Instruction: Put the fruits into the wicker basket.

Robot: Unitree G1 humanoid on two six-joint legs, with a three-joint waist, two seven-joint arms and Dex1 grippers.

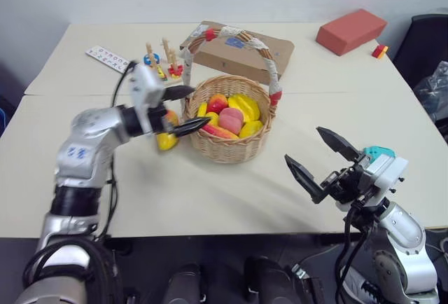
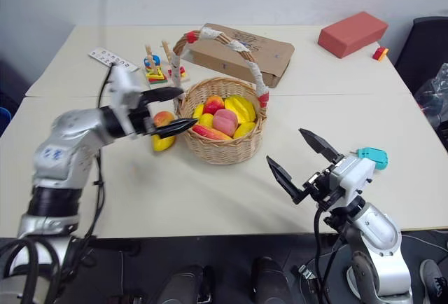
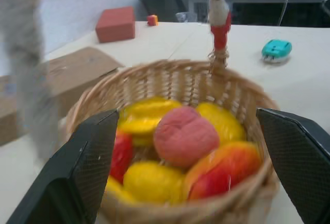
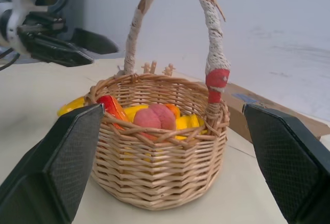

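Observation:
The wicker basket (image 1: pixel 231 146) stands mid-table, its tall handle (image 1: pixel 269 66) wrapped in white cloth. Inside lie a pink peach (image 1: pixel 231 118) and several yellow and red fruits. A yellow mango with a red blush (image 2: pixel 163 132) lies on the table just left of the basket, outside it. My left gripper (image 1: pixel 197 110) is open at the basket's left rim, its black fingers above and in front of that mango and pointing at the basket. Over the table's front right, my right gripper (image 1: pixel 302 144) is open and empty, facing the basket (image 4: pixel 160 152) from a distance.
A flat cardboard box (image 1: pixel 241 50) sits behind the basket, with a wooden peg toy (image 1: pixel 164 62) and a white strip (image 1: pixel 106 57) to its left. A red block (image 1: pixel 350 31) lies at the far right. A teal gadget (image 2: pixel 371 155) rests beside my right wrist.

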